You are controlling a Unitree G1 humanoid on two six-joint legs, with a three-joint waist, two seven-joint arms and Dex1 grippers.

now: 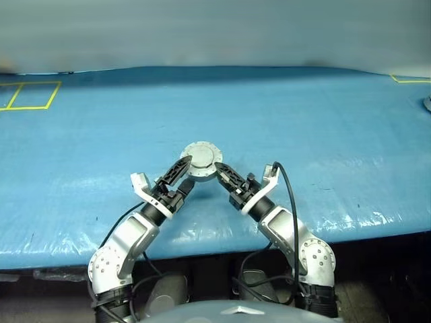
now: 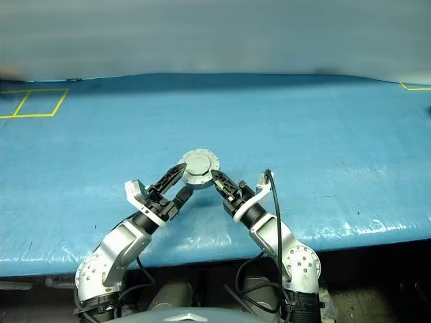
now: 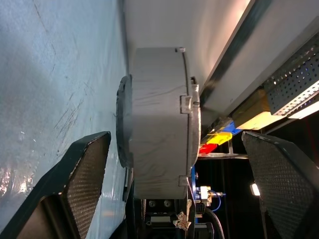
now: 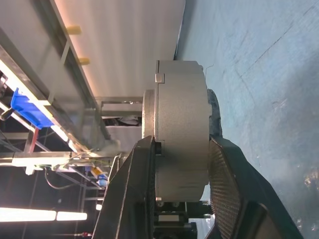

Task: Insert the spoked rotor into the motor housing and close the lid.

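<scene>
Housing with lid shut sits pinched in right gripper; left gripper gapes beside it.

No text, label, brand, number or sign can be read on anything here.

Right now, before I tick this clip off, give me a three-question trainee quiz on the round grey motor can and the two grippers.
1. True or false: the hinged grey disc lid is shut on the round silver-grey metal motor housing.
2. Which gripper clamps the housing? A) left gripper B) right gripper C) both
3. Fill in: the left gripper's black fingers stand ___ on either side of the housing, not touching it.

Key: 1 true, the lid sits flat on the can. 2 B, the right gripper's fingers press the can's top and bottom faces. 3 open.
</scene>
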